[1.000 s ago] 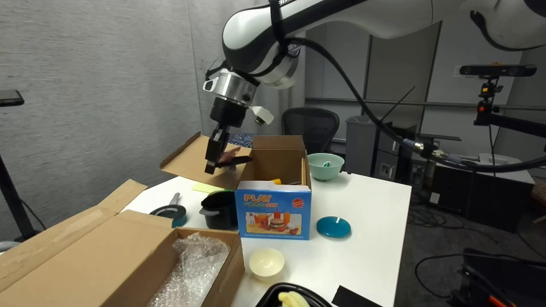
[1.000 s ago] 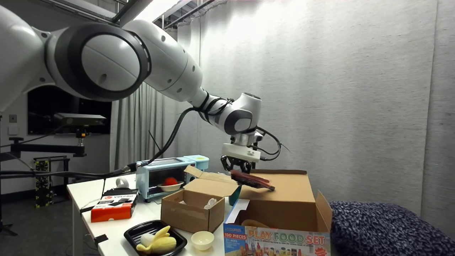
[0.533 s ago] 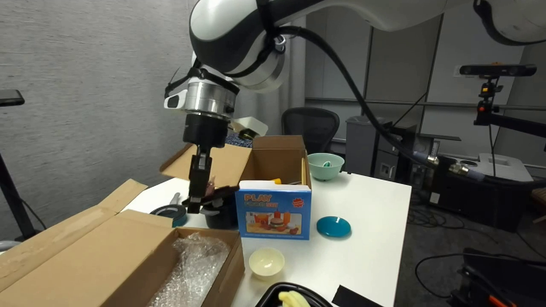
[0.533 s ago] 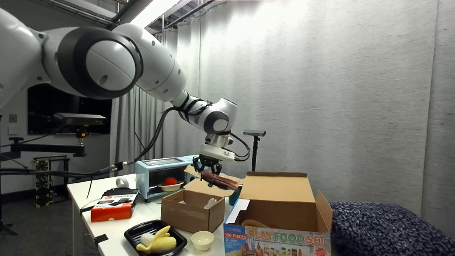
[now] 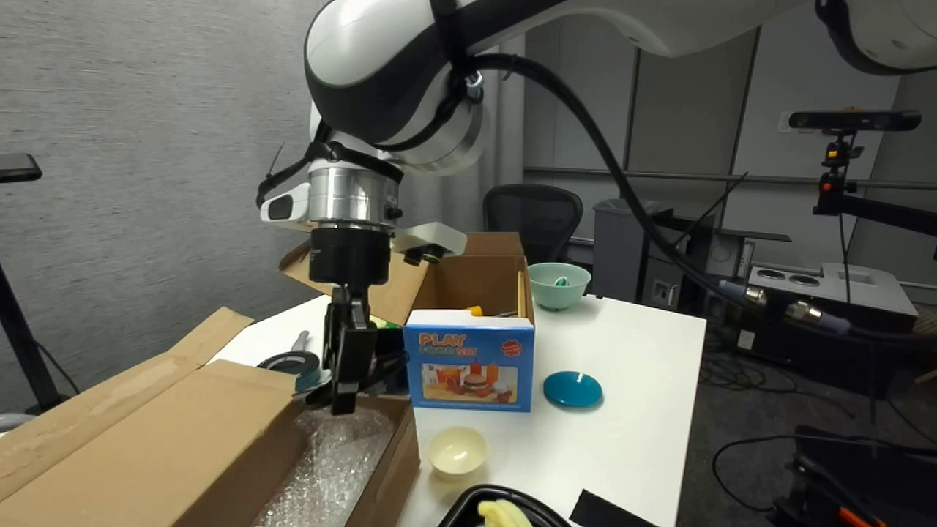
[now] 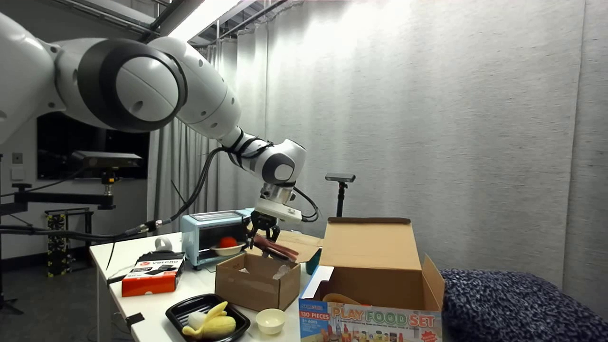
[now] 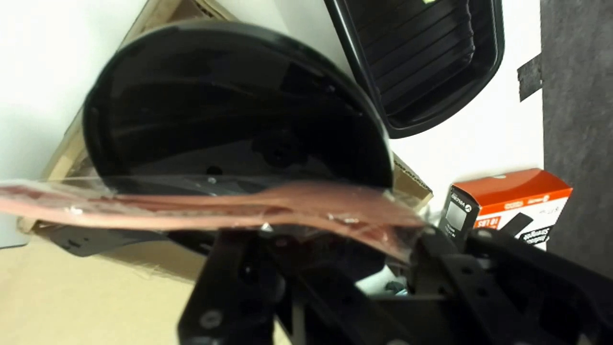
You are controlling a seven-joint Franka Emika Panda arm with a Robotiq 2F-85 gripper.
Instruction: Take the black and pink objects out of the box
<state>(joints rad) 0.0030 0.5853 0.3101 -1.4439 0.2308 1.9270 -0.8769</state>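
Observation:
My gripper holds a pink, plastic-wrapped object together with a black round pan-like object, tilted, just above a plain brown cardboard box with bubble wrap inside. In the wrist view the jaws stand apart with the pink object across them; the black object fills much of the view and hides the box below. In an exterior view the gripper hangs over the back end of that box. The printed Play Food Set carton stands open beside it, with brown inner walls.
A cream bowl and a black tray with a banana stand in front of the plain box. A blue toaster oven and a red Velcro box are beyond it. A teal lid and a green bowl lie past the carton.
My gripper has moved down and left in both exterior views, away from the carton's raised flap to above the plain box, carrying the pink and black objects with it.

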